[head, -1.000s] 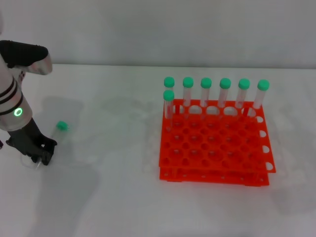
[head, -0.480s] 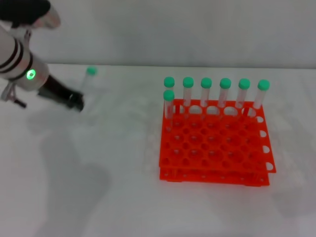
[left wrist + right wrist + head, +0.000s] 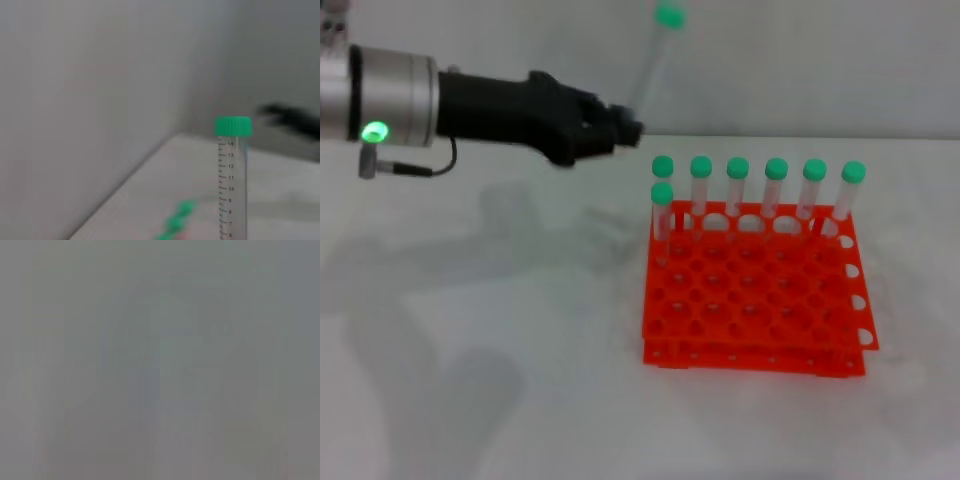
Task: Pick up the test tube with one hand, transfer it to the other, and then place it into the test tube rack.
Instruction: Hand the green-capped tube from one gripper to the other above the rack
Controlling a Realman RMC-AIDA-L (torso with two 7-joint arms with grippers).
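My left gripper (image 3: 625,127), on the arm with the green ring light, is shut on the lower end of the test tube (image 3: 653,62). It holds the tube high above the table, cap up and tilted a little right, just left of and behind the rack. The tube with its green cap also shows in the left wrist view (image 3: 232,180). The orange-red test tube rack (image 3: 754,300) stands on the table at the right, with several green-capped tubes (image 3: 776,188) upright along its back rows. My right gripper shows as a dark blur at the right of the left wrist view; the right wrist view shows only grey blur.
A white table (image 3: 500,380) spreads left of and in front of the rack. A grey wall stands behind. In the left wrist view the dark blurred shape (image 3: 292,117) of my right gripper shows against the wall.
My left arm has lifted the test tube from the table at the far left, swung it up and to the right, and now holds it near the rack's back left corner.
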